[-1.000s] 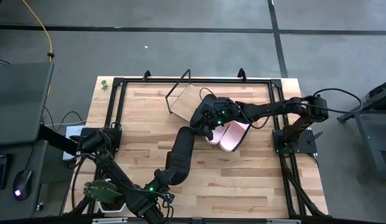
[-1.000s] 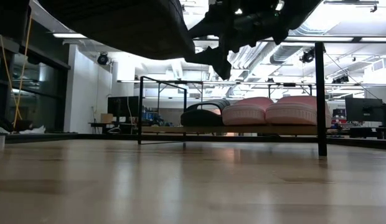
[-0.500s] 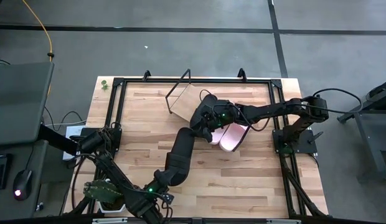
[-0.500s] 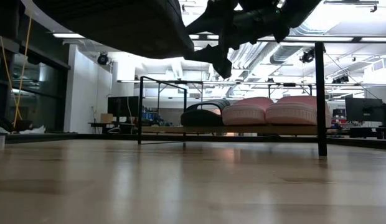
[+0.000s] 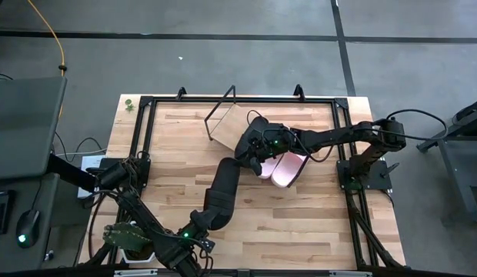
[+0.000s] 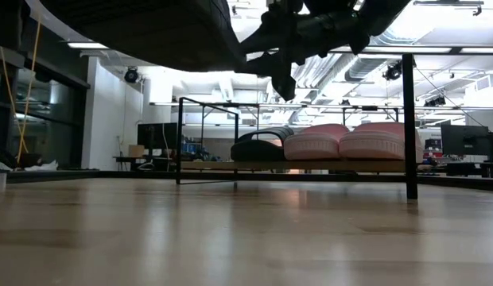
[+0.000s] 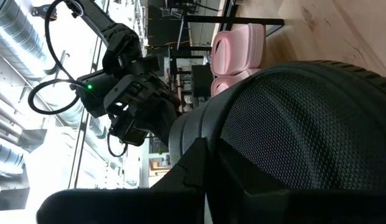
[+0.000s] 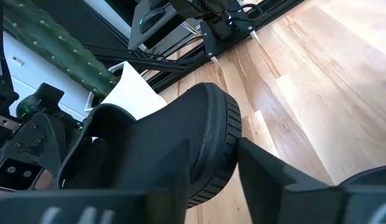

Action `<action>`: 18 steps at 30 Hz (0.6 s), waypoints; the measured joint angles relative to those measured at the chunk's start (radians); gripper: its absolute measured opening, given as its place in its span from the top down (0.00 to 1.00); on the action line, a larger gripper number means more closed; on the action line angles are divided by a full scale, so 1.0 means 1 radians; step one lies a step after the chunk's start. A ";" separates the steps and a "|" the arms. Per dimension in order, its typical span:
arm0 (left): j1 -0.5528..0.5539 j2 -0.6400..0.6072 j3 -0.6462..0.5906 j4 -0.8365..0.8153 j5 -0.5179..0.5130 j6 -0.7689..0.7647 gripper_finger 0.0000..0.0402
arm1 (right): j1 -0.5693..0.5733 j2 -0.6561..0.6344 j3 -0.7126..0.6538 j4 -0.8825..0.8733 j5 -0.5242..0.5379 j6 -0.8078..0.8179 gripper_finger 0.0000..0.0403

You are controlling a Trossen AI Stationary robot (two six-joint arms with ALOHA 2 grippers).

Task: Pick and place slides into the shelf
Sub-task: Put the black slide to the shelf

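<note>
A black slide (image 8: 174, 137) with a mesh strap (image 7: 305, 130) hangs in the air over the middle of the table, between my two grippers. My left gripper (image 5: 251, 151) is shut on it from the near side. My right gripper (image 5: 267, 144) reaches in from the table's right and is closed on the slide's other end. Behind them stands the shelf (image 6: 310, 167). Two pink slides (image 6: 346, 141) and another black slide (image 6: 258, 147) rest sole-down on its board. My left gripper is shut on the black slide close by its mesh strap (image 7: 268, 155). The slide itself hides the place of contact. The slide is lifted clear of the table. My right gripper has the slide's end with the ribbed sole rim (image 8: 227, 146) between its two fingers. One finger (image 8: 280, 177) stands against the rim. The other finger lies on the opposite side, low in the wrist view. The fingers come slanting down from the table's right.
The shelf's black wire end frame (image 5: 221, 115) stands just left of the grippers, and a black post (image 6: 408, 127) stands at the right in the low view. A black frame (image 5: 146, 154) runs round the wooden tabletop. The near half of the table (image 6: 230, 238) is bare wood.
My right gripper's fingers have closed in on the end of the black slide. Both arms and the slide have stayed where they were.
</note>
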 joint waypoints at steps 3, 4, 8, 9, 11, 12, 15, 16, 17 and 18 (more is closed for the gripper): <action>0.000 0.000 0.000 0.000 0.001 0.000 0.99 | 0.000 0.000 0.000 0.000 0.003 -0.007 0.82; 0.000 0.000 0.000 0.000 0.001 0.000 0.99 | 0.000 0.000 0.000 0.000 0.004 -0.013 0.85; 0.000 0.000 0.000 0.000 0.003 0.000 0.99 | 0.000 0.001 0.000 0.000 0.007 -0.028 0.92; 0.000 0.000 0.000 0.000 0.005 0.000 0.99 | 0.000 0.001 0.000 0.000 0.014 -0.034 0.94; 0.000 0.000 0.000 -0.001 0.008 0.000 0.99 | 0.000 0.001 0.000 0.000 0.017 -0.046 0.95; 0.000 0.000 0.000 0.000 0.008 0.000 0.98 | -0.001 0.001 0.000 0.000 0.017 -0.049 0.96; 0.000 0.000 0.000 0.000 0.010 0.000 0.97 | -0.001 0.001 0.000 0.000 0.017 -0.053 0.98; 0.000 0.000 0.000 0.000 0.013 0.000 0.96 | -0.001 0.001 0.000 0.000 0.017 -0.053 0.98; 0.000 0.000 0.000 0.000 0.016 0.000 0.95 | -0.001 0.001 0.000 0.000 0.017 -0.053 0.99; 0.000 0.000 0.000 0.000 0.016 -0.001 0.94 | -0.001 0.001 0.000 0.000 0.017 -0.053 0.99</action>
